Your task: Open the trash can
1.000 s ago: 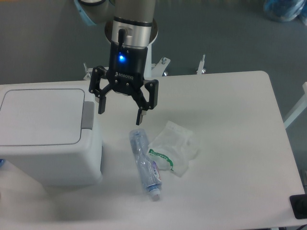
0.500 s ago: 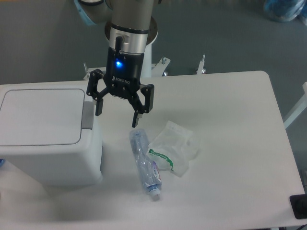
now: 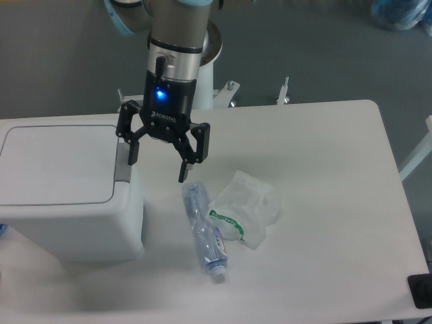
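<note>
You've got the gripper [image 3: 157, 163] in the upper-middle left of the frame, pointing down, fingers spread wide with nothing between them, blue light lit on its body. One finger [image 3: 133, 150] sits over the grey push-button tab [image 3: 123, 162] at the right edge of the trash can [image 3: 71, 216]; you can't tell from this view if it's touching the tab or just above it. The other finger [image 3: 183, 169] hangs over bare table [image 3: 324, 202], just above the top end of the bottle [image 3: 204, 231]. The trash can fills the left side of the frame, big white box with rounded corners, lid [image 3: 57, 164] flat and shut. The tab runs along the lid's right side, facing the gripper. The bottle is clear plastic, lying on its side in the lower middle, just right of the bin but not touching it, white cap [image 3: 216, 275] end pointing toward the bottom of the frame, label on the lower half. A crumpled clear plastic bag [image 3: 246, 202] with green print lies right beside the bottle on its right, its edge touching or overlapping the bottle, can't say which. The arm's silver wrist [image 3: 174, 50] comes down from the top of the frame. Grey floor [image 3: 324, 47] shows behind the table along the top. A dark object [image 3: 421, 290] is cut off at the lower right corner.
</note>
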`<state>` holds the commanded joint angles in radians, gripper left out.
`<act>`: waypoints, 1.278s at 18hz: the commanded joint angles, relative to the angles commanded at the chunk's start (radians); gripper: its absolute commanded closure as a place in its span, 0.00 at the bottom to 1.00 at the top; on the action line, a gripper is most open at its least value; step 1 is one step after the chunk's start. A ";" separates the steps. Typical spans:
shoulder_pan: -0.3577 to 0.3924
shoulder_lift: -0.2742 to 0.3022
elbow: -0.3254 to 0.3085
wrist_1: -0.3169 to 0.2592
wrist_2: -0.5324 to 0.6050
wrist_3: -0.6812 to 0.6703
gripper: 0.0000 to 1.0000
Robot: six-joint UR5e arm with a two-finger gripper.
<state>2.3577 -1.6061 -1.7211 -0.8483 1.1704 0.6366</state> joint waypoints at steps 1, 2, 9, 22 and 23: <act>0.000 0.000 -0.003 0.000 0.000 0.000 0.00; -0.002 0.000 -0.003 0.000 0.000 0.000 0.00; -0.006 -0.002 -0.012 0.002 0.002 0.000 0.00; -0.008 0.003 -0.008 0.002 -0.002 -0.011 0.00; -0.008 0.003 -0.009 0.002 -0.002 -0.011 0.00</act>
<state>2.3501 -1.6030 -1.7303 -0.8468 1.1689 0.6259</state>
